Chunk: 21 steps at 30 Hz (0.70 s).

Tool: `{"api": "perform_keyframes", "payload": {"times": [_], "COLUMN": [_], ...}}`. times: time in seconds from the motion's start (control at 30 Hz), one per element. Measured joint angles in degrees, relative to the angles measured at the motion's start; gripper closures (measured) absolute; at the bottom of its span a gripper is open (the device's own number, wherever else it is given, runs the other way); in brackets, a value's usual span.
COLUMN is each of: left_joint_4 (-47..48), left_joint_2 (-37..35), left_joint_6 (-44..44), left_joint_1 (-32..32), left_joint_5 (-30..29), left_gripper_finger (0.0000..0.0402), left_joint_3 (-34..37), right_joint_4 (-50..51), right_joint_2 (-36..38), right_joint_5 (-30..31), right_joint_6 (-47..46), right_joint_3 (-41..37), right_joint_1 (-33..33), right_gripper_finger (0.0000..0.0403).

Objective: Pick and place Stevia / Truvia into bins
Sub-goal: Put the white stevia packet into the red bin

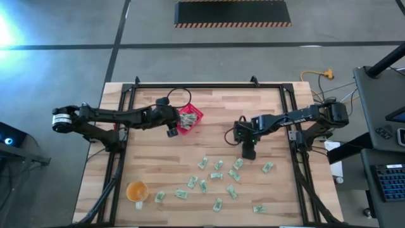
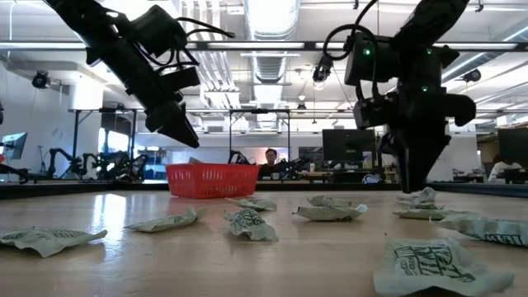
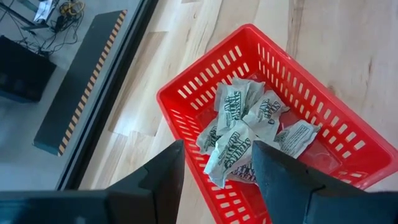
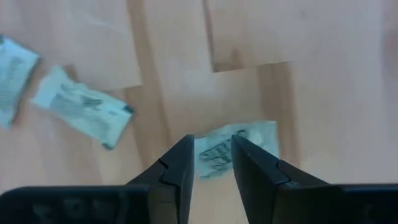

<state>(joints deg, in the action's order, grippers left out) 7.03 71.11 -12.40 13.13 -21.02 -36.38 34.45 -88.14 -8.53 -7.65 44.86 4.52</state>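
Note:
The red basket (image 1: 190, 119) stands at the table's far middle with several pale green and white packets (image 3: 239, 127) lying in it. My left gripper (image 3: 217, 180) hangs open just above its left side (image 1: 172, 132), with nothing between the fingers. Many more packets (image 1: 217, 175) lie flat on the wood toward the near edge. My right gripper (image 1: 248, 152) points down, low over the table to the right of centre. It is open by a narrow gap (image 4: 211, 142), its fingertips over one packet (image 4: 252, 138) lying flat on the wood. My right gripper comes from above, with its fingertips (image 4: 184, 149) over the near part of one flat packet (image 4: 217, 152), which lies on the table. Whether the tips touch it I cannot tell.
An orange cup (image 1: 137, 190) stands near the front left corner. Loose packets (image 2: 247, 223) are strewn over the near half of the table. A dark frame (image 1: 209, 85) runs round the table's edges. Bare wood lies between the basket and the packets.

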Motion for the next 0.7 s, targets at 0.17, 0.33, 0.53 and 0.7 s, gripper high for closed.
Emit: {"api": "perform_keyframes", "payload": {"times": [0.17,0.33,0.53,0.7], "left_joint_4": [0.0,0.0,0.0,0.0], "left_joint_2": [0.0,0.0,0.0,0.0], "left_joint_6": [0.0,0.0,0.0,0.0], "left_joint_1": [0.0,0.0,0.0,0.0], "left_joint_5": [0.0,0.0,0.0,0.0], "left_gripper_finger": [0.023,0.023,0.023,0.023], "left_joint_3": [0.0,0.0,0.0,0.0], "right_joint_4": [-0.3,-0.4,-0.5,-0.7], "right_joint_2": [0.0,-0.2,-0.3,-0.3], "right_joint_5": [4.5,4.3,4.2,4.2], "right_joint_6": [0.5,-0.1,-0.7,-1.6], "right_joint_3": [-0.1,-0.1,-0.9,-1.7], "right_joint_1": [0.0,-0.2,-0.9,-0.9], "right_gripper_finger": [0.0285,0.0267,0.0255,0.0252]}}
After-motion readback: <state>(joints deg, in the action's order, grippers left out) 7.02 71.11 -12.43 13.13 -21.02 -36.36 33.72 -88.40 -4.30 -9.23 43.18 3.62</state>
